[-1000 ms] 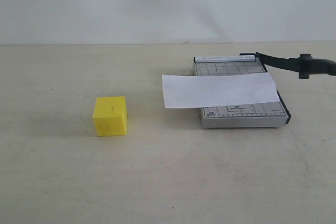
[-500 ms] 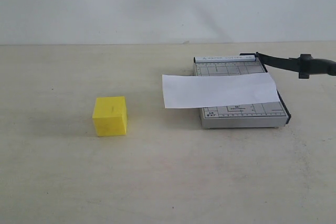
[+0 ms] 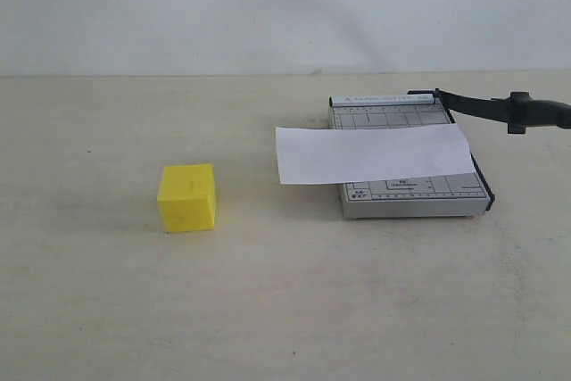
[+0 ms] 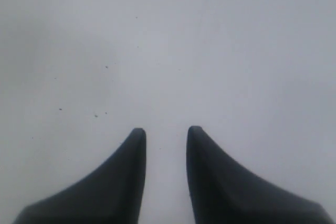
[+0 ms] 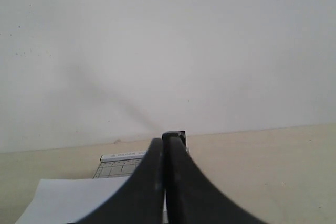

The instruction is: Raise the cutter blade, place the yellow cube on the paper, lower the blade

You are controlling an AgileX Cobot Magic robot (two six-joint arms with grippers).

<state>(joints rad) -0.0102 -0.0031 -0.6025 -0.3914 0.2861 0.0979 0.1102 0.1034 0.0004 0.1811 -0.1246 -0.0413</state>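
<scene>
The yellow cube sits on the table, well to the left of the cutter. The white paper lies across the grey gridded board and overhangs its left side. The black cutter blade is raised from its hinge at the board's far corner, and its handle reaches the right edge of the exterior view. In the right wrist view my right gripper is shut on the blade, in line with the hinge, with the paper below. My left gripper is open and empty facing the bare white wall. Neither gripper shows in the exterior view.
The beige table meets a plain white wall behind. The board's far rail with its printed label shows past my right fingers.
</scene>
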